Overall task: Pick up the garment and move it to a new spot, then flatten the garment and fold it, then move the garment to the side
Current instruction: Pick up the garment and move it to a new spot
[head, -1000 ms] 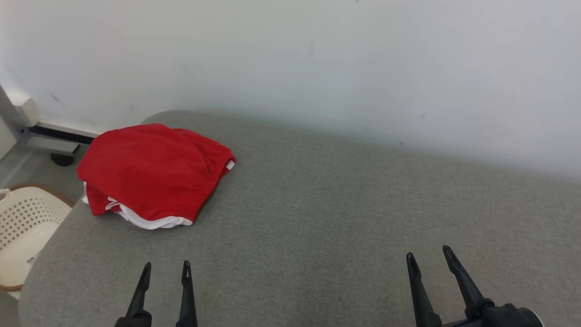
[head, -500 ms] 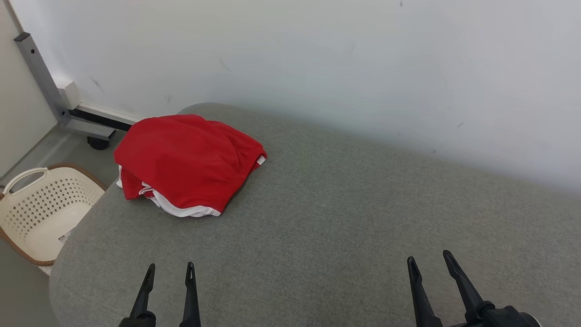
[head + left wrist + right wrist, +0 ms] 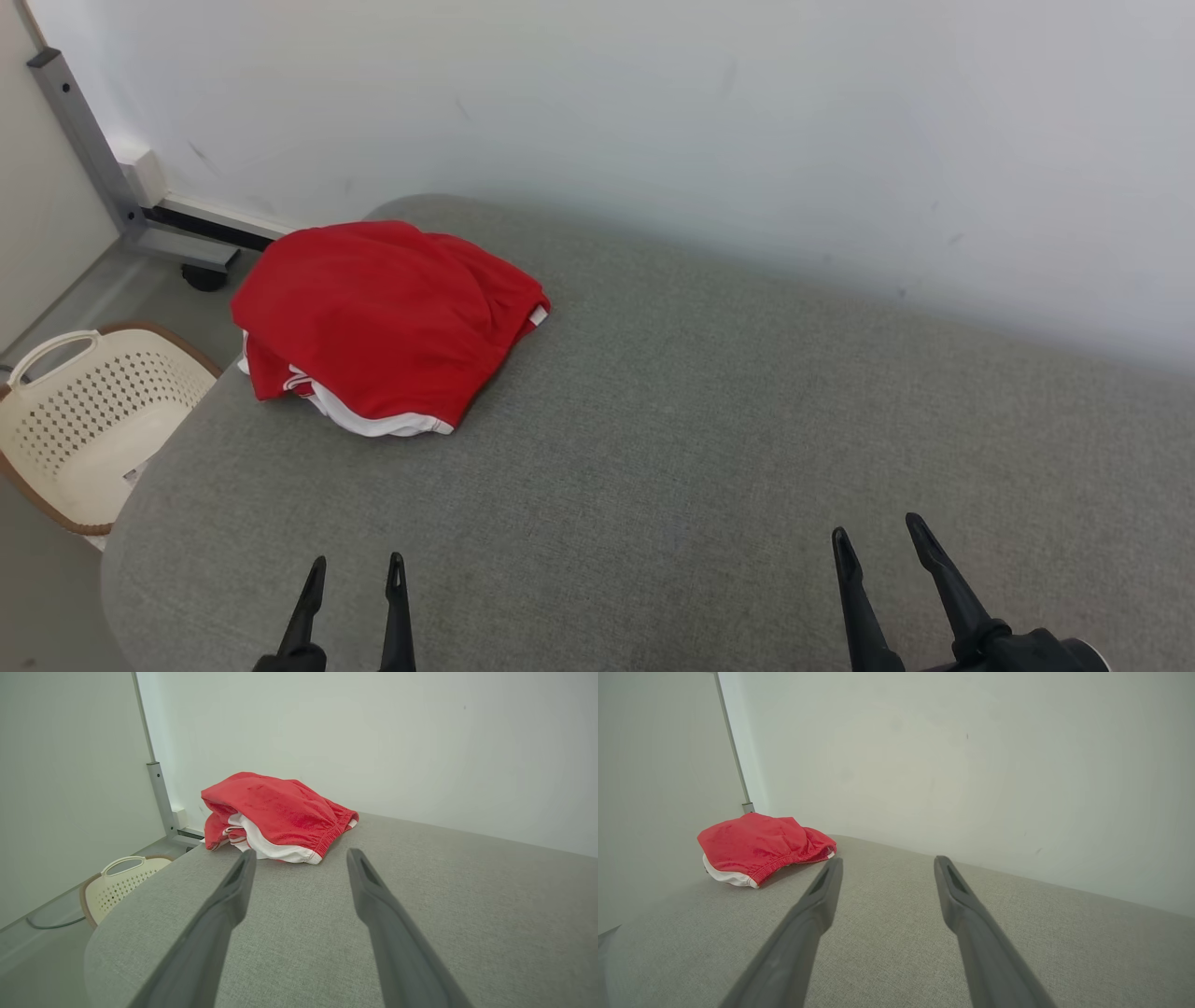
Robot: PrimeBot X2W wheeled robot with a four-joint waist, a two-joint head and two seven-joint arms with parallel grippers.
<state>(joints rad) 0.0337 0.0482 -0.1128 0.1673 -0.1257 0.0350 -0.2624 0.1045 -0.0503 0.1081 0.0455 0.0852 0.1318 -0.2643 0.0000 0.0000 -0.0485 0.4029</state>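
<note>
red garment sits bunched at far-left corner of grey cushion, next to wall. left gripper and right gripper both empty, jaws apart, well short of it.

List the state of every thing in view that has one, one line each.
red shorts: crumpled in a heap at the far left corner of the grey cushion, not held.
left hand: open, empty, apart from the shorts.
right hand: open, empty.
laundry basket: upright on the floor, left of the cushion.
</note>
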